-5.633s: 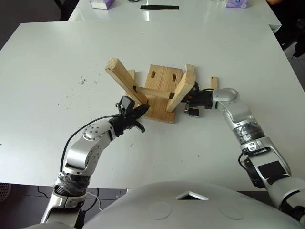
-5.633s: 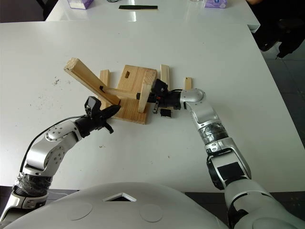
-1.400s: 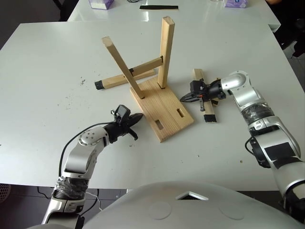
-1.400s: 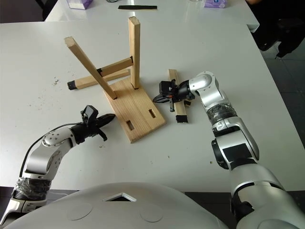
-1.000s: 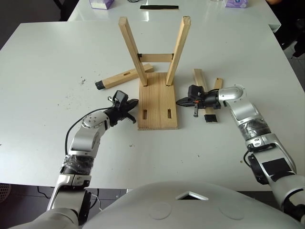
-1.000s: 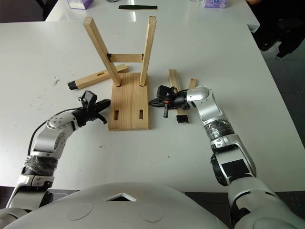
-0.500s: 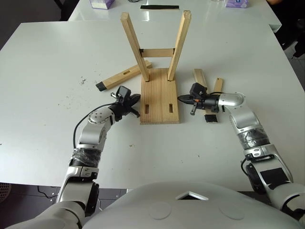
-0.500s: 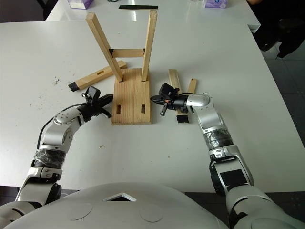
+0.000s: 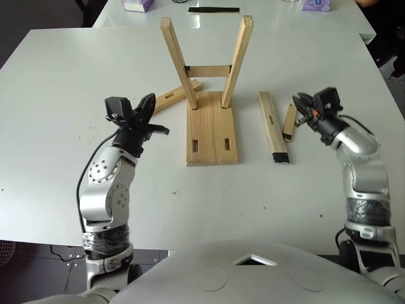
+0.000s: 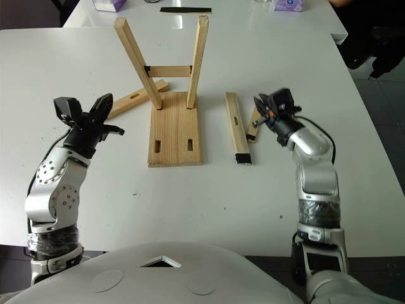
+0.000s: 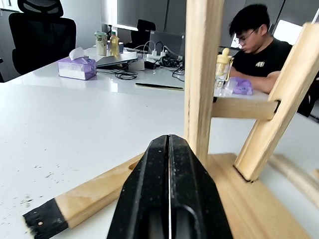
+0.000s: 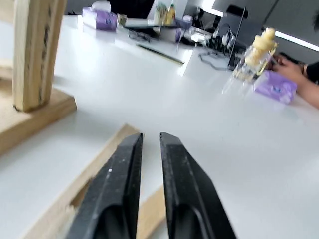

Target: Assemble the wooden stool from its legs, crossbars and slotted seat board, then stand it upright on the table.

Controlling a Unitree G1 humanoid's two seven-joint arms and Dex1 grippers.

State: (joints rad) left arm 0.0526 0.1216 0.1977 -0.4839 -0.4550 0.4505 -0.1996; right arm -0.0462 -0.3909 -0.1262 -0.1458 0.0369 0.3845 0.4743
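Left gripper point(image 11: 168, 142): fingers pressed together, empty, left of the seat board point(image 9: 212, 136). Right gripper point(image 12: 151, 135): narrowly parted, empty, right of it.

Board: flat pale plank, two empty rectangular slots at its near end. A loose slotted leg point(image 9: 272, 130) and a short crossbar point(image 9: 288, 121) lie right of it, and a black-tipped leg point(image 9: 174, 98) left. At its far end two square standing legs point(image 9: 179, 63) are joined by a bar, so the stool looks half built; next, probably, grasp a loose leg.

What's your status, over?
Left hand shut, empty; right hand open, empty. Seat board inverted, two legs and a crossbar fitted. Two loose legs, one loose crossbar on table. Free slots unobstructed.
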